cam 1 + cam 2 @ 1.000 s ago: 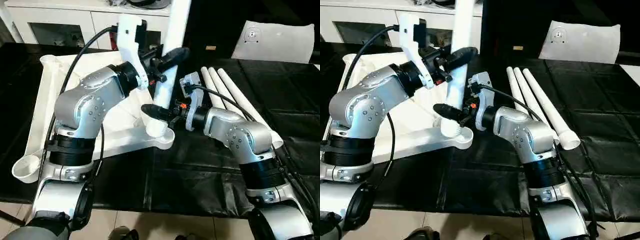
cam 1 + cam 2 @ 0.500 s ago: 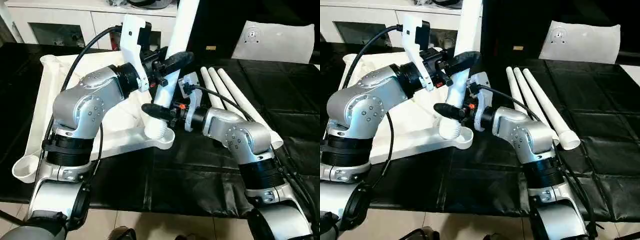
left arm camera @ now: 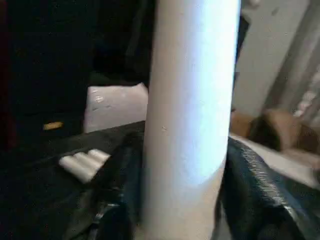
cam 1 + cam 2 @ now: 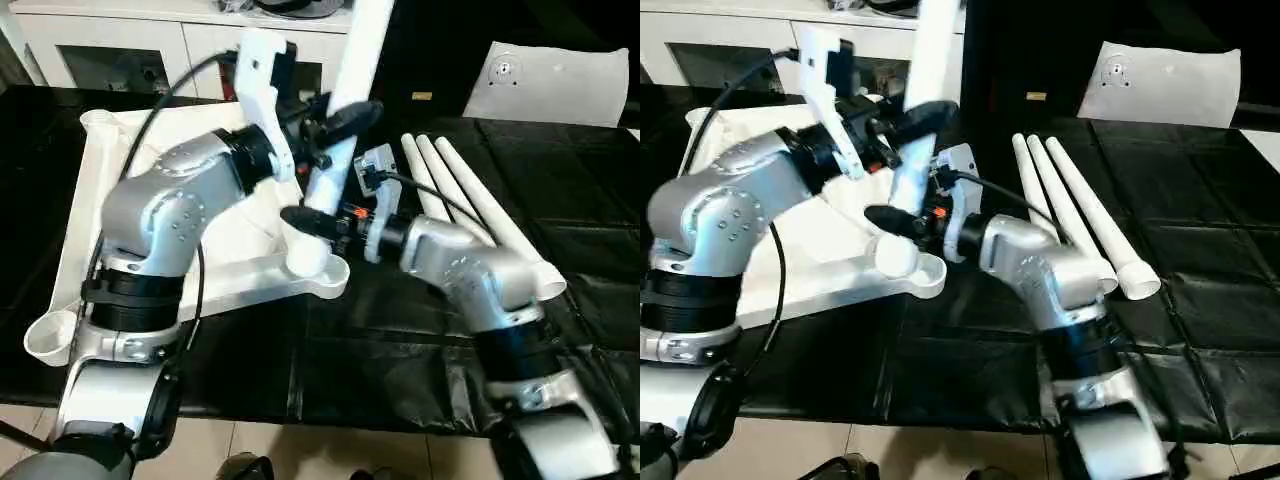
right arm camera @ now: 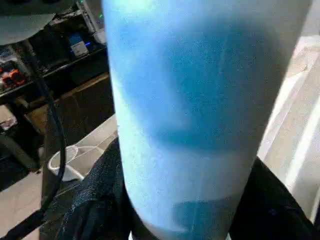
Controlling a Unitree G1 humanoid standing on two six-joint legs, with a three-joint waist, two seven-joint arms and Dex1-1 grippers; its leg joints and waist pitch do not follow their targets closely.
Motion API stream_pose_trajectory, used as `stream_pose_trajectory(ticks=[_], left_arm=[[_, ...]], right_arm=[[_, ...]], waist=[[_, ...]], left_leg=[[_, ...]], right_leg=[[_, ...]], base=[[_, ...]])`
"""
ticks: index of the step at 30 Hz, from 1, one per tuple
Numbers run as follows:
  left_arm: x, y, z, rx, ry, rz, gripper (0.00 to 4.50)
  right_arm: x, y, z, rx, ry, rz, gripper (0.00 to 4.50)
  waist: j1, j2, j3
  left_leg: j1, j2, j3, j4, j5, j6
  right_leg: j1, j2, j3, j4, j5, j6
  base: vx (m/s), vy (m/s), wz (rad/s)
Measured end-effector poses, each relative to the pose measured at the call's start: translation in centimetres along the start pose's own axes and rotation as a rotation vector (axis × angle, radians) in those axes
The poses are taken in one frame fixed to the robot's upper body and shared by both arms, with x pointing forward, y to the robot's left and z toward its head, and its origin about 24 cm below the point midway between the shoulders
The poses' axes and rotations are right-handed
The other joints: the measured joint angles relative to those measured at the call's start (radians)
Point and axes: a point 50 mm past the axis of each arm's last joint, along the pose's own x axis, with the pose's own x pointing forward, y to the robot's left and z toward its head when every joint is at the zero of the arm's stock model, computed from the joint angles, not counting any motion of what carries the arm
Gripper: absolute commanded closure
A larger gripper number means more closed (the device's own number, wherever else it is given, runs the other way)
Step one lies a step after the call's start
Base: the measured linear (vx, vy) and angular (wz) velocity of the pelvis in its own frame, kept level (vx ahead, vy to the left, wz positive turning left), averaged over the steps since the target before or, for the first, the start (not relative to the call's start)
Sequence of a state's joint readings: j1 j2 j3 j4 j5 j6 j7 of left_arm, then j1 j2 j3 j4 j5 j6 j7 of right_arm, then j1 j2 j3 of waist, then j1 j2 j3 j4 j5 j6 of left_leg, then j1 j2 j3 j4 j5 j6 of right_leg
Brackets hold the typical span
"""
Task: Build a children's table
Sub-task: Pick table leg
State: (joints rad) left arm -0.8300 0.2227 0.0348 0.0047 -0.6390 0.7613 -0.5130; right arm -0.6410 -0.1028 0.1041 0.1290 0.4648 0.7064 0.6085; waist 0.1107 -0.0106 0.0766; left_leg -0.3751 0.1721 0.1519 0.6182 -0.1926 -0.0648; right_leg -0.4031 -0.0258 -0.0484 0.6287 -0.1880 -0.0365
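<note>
**Both grippers clamped on one leg at the top's corner socket**

The top [image 4: 250,240] lies ribbed side up on the black surface [image 4: 400,340], toward its left side. One leg [image 4: 335,150] stands nearly upright, leaning slightly, with its lower end at the socket [image 4: 318,268] in the top's near right corner; whether it is fully seated I cannot tell.

The left gripper [image 4: 335,118] grips the leg higher up, its black fingers [image 3: 120,170] pressed against both sides of the tube. The right gripper [image 4: 318,222] grips the same leg lower down, just above the socket, its fingers [image 5: 95,200] closed around the tube.

Three more legs [image 4: 470,205] lie side by side, with narrow gaps between them, on the surface to the right of the top, running from the far middle toward the near right. Another socket [image 4: 55,335] shows at the top's near left corner.

A white cabinet [image 4: 130,45] stands beyond the far edge of the surface, and a flat white sheet [image 4: 550,85] lies at its far right.
</note>
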Motion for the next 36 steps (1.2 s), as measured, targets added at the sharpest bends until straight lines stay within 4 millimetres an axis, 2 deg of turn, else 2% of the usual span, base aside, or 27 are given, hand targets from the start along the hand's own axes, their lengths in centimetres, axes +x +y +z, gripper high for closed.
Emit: stream_pose_trajectory(ticks=[3,10,13,19,21,22,24,26,28,33,36], left_arm=[[0.0,-0.6,0.3,-0.022,-0.017,-0.040,1.93],[-0.6,-1.2,1.2,-0.001,-0.034,-0.088,1.39],[-0.6,-1.2,1.2,-0.014,-0.049,-0.090,1.22],[-0.6,-1.3,1.2,-0.020,-0.055,-0.095,1.22],[-0.6,-1.3,1.3,-0.029,-0.068,-0.096,0.95],[-0.8,-1.2,1.7,-0.129,-0.160,-0.124,0.88],[-1.1,-1.4,3.0,-0.273,-0.348,-0.200,0.83],[-2.1,-0.7,4.3,-0.327,-0.476,-0.204,0.81],[-2.9,0.3,4.5,-0.334,-0.520,-0.152,0.77],[-4.6,2.5,3.3,-0.289,-0.496,0.010,0.74],[-6.0,3.7,1.9,-0.202,-0.405,0.135,0.74]], right_arm=[[0.2,0.3,0.4,-0.003,-0.010,0.013,2.61],[0.9,1.0,0.9,-0.017,-0.064,0.027,2.61],[1.0,1.0,0.9,-0.018,-0.070,0.022,2.61],[1.0,1.0,0.9,-0.021,-0.075,0.019,2.61],[1.0,1.0,1.0,-0.019,-0.080,0.018,2.61],[0.9,0.9,1.2,0.006,-0.111,0.004,2.61],[0.3,0.4,0.7,0.080,-0.158,-0.034,2.61],[-0.4,0.0,0.0,0.130,-0.173,-0.059,2.61],[-1.2,-0.6,0.1,0.149,-0.205,-0.100,2.61],[-2.6,-1.2,1.3,0.127,-0.294,-0.166,2.61],[-3.1,-1.5,1.2,0.098,-0.294,-0.220,2.61]], waist=[[-0.003,0.000,0.000],[-0.017,0.000,0.000],[-0.017,0.000,0.000],[-0.021,0.000,0.000],[-0.021,0.000,0.000],[-0.019,0.009,0.002],[-0.015,0.012,0.001],[-0.018,0.013,0.001],[-0.022,0.015,0.002],[-0.026,0.016,0.001],[-0.025,0.016,0.001]], left_leg=[[0.000,0.000,0.000,0.000,0.000,0.000],[0.001,0.000,0.000,0.000,0.000,0.000],[0.001,0.000,0.000,0.000,0.000,0.000],[0.001,0.000,0.000,0.000,0.000,0.000],[0.001,0.000,0.000,0.000,0.000,0.000],[0.000,0.000,0.000,0.000,0.000,0.000],[-0.001,0.000,0.000,0.000,0.000,0.000],[0.000,0.000,0.000,0.000,0.000,0.000],[0.000,0.000,0.000,0.000,0.000,0.000],[0.002,0.001,0.000,0.000,0.000,0.000],[0.002,0.001,0.000,0.000,0.000,0.000]], right_leg=[[0.000,0.000,0.000,0.000,0.000,0.000],[0.000,0.000,0.000,0.001,0.000,0.000],[0.000,0.000,0.000,0.001,0.000,0.000],[0.000,0.000,0.000,0.001,0.000,0.000],[0.000,0.000,0.000,0.001,0.000,0.000],[0.001,0.000,0.000,-0.001,0.001,0.000],[0.001,-0.001,0.000,-0.002,0.001,-0.001],[0.001,0.000,-0.001,-0.002,0.002,-0.001],[0.001,0.001,-0.001,-0.002,0.002,-0.001],[0.001,0.001,0.000,-0.001,0.001,0.002],[0.001,0.001,0.000,-0.001,0.000,0.004]], base=[[0.000,0.000,0.00],[0.000,0.000,0.00],[0.000,0.000,0.00],[0.000,0.000,0.00],[0.000,0.000,0.00],[0.000,0.000,0.00],[0.000,0.000,0.00],[0.000,0.000,0.00],[0.000,0.000,0.00],[0.000,0.000,0.00],[0.000,0.000,0.00]])
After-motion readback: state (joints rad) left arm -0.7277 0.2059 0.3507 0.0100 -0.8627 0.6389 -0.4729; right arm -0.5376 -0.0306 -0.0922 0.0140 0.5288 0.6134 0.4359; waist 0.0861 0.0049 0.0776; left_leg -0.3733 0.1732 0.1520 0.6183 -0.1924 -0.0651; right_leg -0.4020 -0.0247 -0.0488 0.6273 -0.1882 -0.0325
